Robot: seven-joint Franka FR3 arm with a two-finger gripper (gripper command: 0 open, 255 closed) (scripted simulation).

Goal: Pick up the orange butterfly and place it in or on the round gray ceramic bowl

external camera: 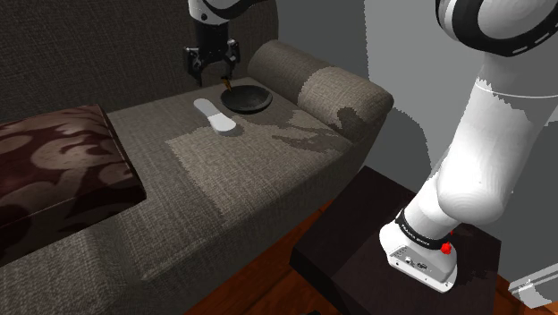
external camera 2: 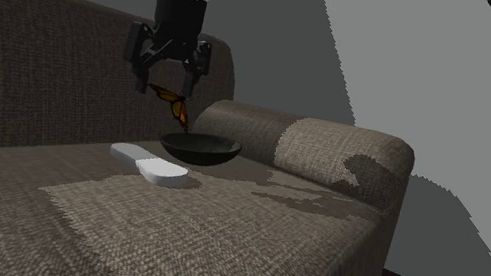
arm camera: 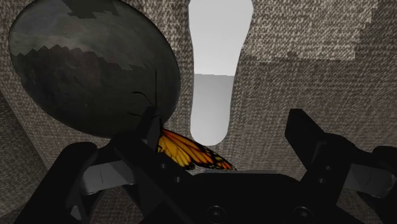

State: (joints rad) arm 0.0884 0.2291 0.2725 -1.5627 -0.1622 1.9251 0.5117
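Black two-finger hand is hovering open beside round dark grey bowl by sofa armrest. Orange butterfly is at the fingertips.

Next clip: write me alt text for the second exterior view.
A black gripper hangs with its fingers apart beside a dark round bowl on a sofa. An orange butterfly is just under the fingertips, near the bowl. A flat white object lies beside the bowl.
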